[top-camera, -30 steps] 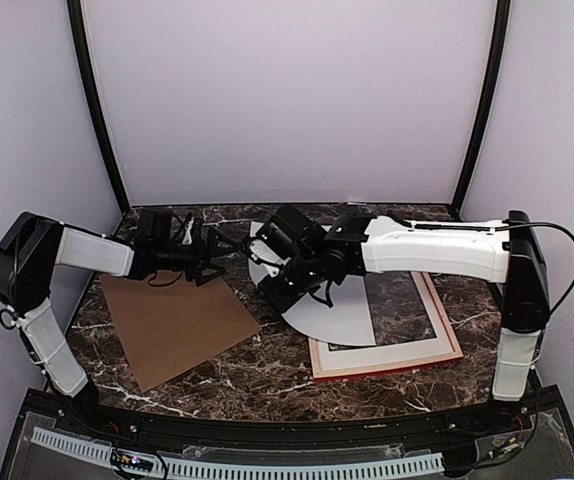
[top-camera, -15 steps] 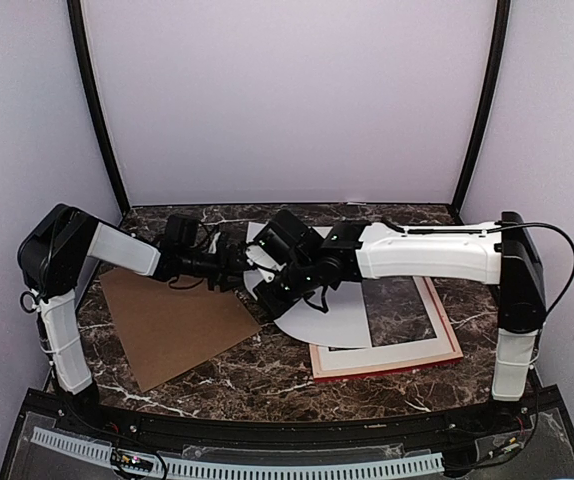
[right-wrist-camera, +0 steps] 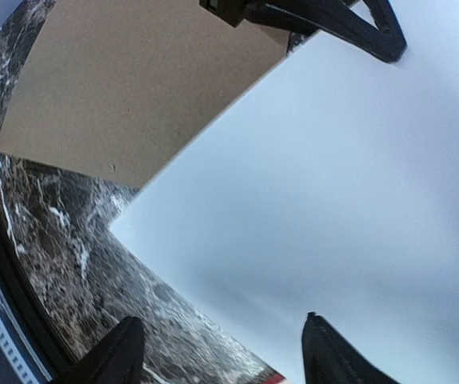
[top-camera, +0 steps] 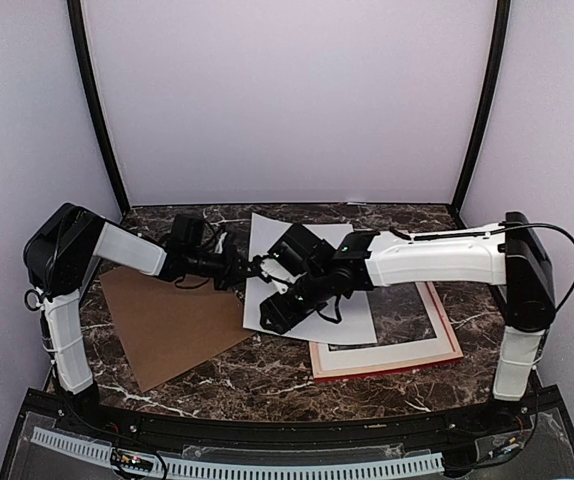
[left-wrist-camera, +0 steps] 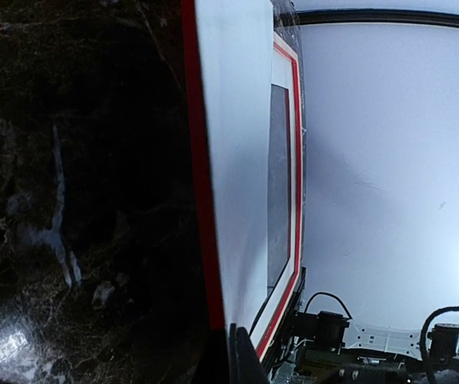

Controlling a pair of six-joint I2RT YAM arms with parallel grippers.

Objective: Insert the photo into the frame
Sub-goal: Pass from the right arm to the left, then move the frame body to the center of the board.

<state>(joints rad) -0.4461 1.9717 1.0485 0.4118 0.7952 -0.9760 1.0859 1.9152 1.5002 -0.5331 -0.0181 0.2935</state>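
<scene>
The photo (top-camera: 352, 315) is in the middle of the table, with its plain white back facing up. Its left edge is right at your left gripper (top-camera: 258, 268). Your right gripper (top-camera: 272, 318) hangs over the photo's near left corner. The right part of the photo lies over the left side of the frame (top-camera: 387, 366). The frame lies flat on the right side of the table, and you can see its red edge. A white mat (top-camera: 407, 350) sits inside it, and the table shows through the hole in the mat. I cannot tell if the photo lies flat or is lifted a little.

The table (top-camera: 267, 375) is dark marble with white veins. A brown backing board (top-camera: 167, 320) lies flat on the left side, just beside the photo. Plain pale walls (top-camera: 287, 100) stand around the table. Two black poles (top-camera: 92, 100) go up at the back corners.

Your left gripper is pinched tight on the left edge of the photo. In the right wrist view, its black tips bite the edge of the white sheet. Your right gripper has let go. Its two fingers (right-wrist-camera: 125, 352) stand apart above the white sheet and hold nothing.
</scene>
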